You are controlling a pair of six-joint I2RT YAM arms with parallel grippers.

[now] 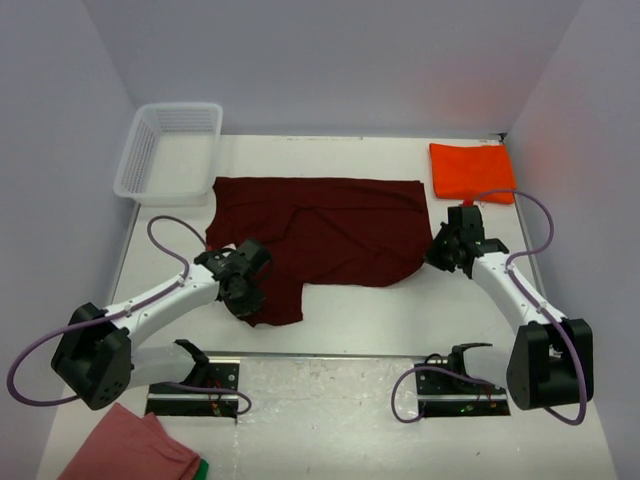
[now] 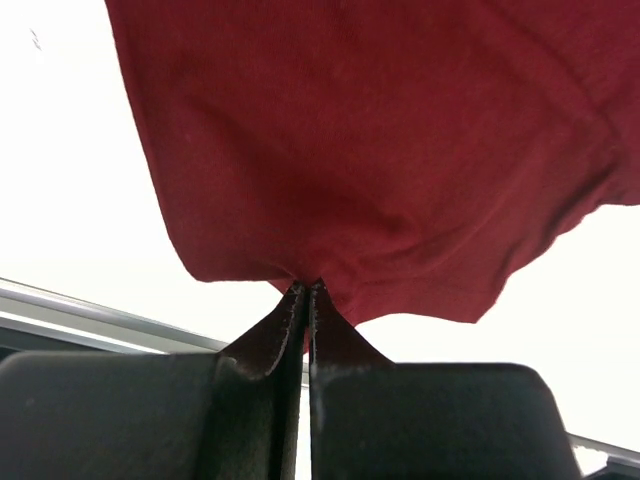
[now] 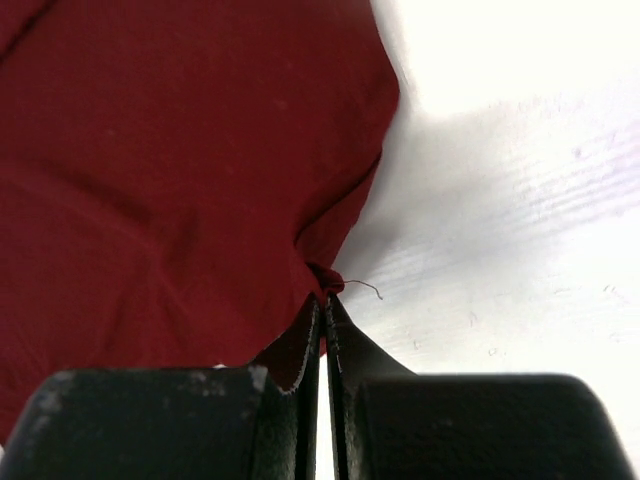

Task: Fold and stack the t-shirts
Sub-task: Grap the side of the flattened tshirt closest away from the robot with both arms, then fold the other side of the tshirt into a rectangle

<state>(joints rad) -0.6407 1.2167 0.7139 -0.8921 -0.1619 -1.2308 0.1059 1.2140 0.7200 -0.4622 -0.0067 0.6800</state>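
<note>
Top external view has the maroon t-shirt (image 1: 330, 225) spread out, partly creased, across the middle of the counter (image 1: 400, 320). The orange t-shirt (image 1: 472, 170) lies folded at the far right corner, just apart from it, and a white basket (image 1: 170, 150) sits at the far left. Left wrist view shows the left pincer (image 2: 305, 292) clenched on the near-left part of the maroon fabric, which bunches at its tips, while right wrist view shows the right pincer (image 3: 322, 300) pinched tight on that shirt's near-right edge.
</note>
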